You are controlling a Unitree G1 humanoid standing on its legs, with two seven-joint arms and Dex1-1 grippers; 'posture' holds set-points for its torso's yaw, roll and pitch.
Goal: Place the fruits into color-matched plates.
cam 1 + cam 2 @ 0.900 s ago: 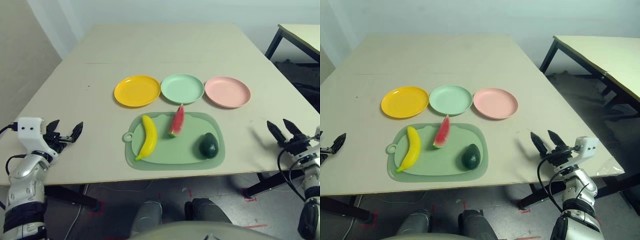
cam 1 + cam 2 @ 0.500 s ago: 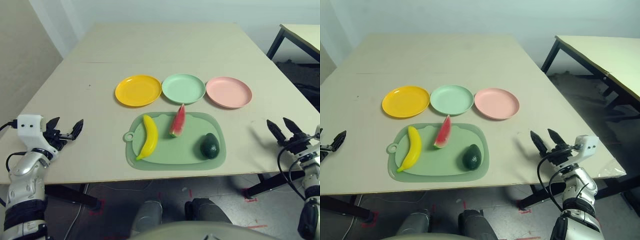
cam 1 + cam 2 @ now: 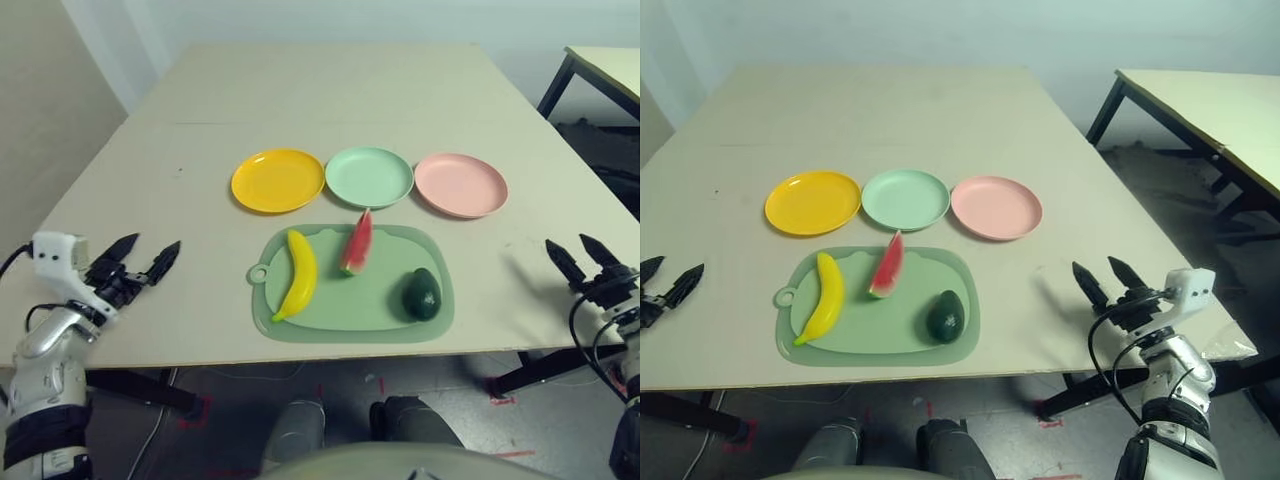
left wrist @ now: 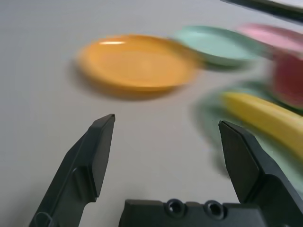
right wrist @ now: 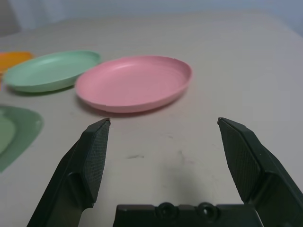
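Since a second ago: my left jaws (image 3: pixel 140 264) moved inward toward the mat, fingers now pointing flatter; my right jaws (image 3: pixel 583 257) drifted outward toward right edge. Both stand wide apart, holding nothing.

Fruits unmoved on green mat (image 3: pixel 352 318): banana (image 3: pixel 296 274) at 9 o'clock, watermelon wedge (image 3: pixel 357 243) at 12, avocado (image 3: pixel 421 294) at 4.

Yellow plate (image 3: pixel 276 180), mint plate (image 3: pixel 369 177), pink plate (image 3: pixel 460 184) in row beyond mat, all bare.

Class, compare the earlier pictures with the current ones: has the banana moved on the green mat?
No. The banana lies on the green mat at the end with the ring tab, exactly as earlier; the slight shift of the whole picture is the camera's.
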